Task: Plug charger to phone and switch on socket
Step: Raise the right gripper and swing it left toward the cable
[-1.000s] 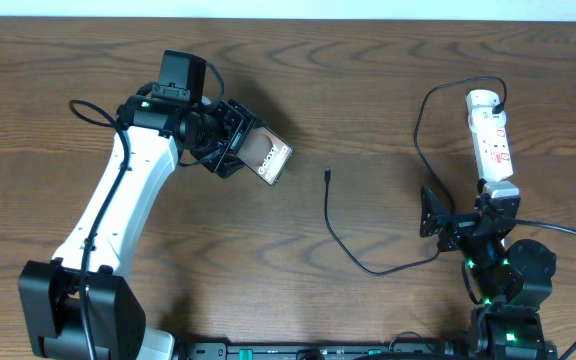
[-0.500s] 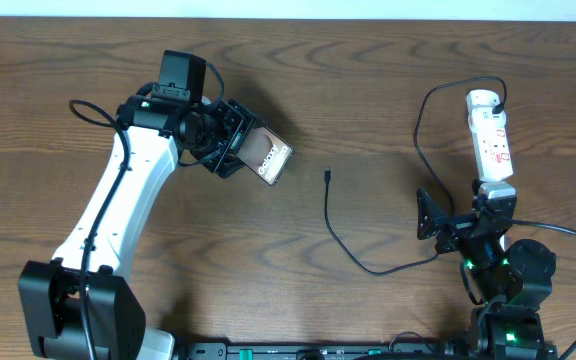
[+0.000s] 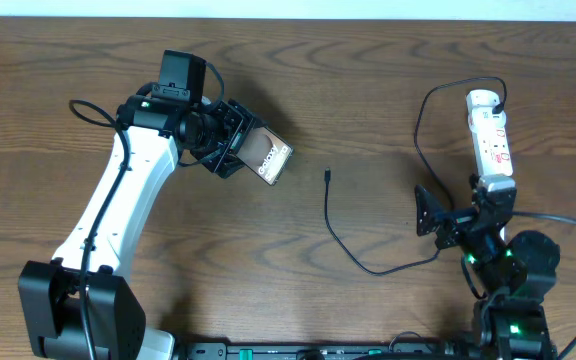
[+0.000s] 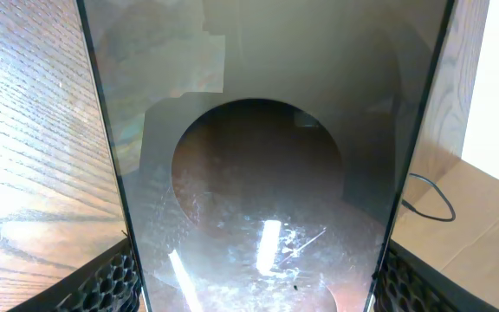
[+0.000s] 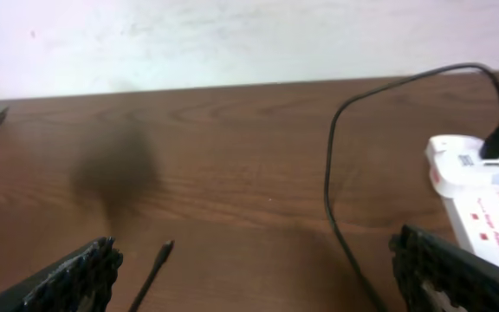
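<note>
Left claw (image 3: 251, 152) clamps the phone (image 3: 270, 157) at the bench's (image 3: 368, 90) left. Right claw (image 3: 460, 210) gapes wide, empty, beside the socket (image 3: 491, 135). The charger (image 3: 327, 177) tip lies loose between them.

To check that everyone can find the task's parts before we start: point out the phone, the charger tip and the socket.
phone (image 3: 271, 158), overhead view, middle of its brown face.
charger tip (image 3: 327, 177), overhead view, the cable's small black connector end.
socket (image 3: 494, 140), overhead view, middle of its white body.
</note>
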Available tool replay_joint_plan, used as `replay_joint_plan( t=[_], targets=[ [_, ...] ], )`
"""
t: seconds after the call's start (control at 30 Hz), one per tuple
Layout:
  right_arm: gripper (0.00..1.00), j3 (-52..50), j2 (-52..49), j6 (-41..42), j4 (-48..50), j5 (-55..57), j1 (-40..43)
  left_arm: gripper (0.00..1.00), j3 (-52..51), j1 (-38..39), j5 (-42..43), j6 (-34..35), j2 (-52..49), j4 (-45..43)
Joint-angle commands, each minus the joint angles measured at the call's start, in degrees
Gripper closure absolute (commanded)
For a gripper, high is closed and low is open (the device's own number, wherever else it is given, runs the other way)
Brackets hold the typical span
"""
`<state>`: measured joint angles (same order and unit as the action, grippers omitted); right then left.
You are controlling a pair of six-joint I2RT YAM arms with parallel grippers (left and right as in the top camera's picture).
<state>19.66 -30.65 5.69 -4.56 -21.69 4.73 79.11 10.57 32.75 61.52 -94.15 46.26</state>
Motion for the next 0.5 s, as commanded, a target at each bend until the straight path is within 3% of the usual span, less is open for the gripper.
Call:
replay_joint_plan(
  t=[0.0,0.47],
  targets=[
    [0.01,2.5,-3.2,0.7,0.0,-2.7,-0.3,0.93,0.3,-0.3,1.3,0.3,1.7,-0.1],
    [0.01,13.9,-17.6,-0.2,-5.4,-8.1,-0.3,0.93,0.3,-0.3,1.2,2.9,1.7,-0.3]
  ],
)
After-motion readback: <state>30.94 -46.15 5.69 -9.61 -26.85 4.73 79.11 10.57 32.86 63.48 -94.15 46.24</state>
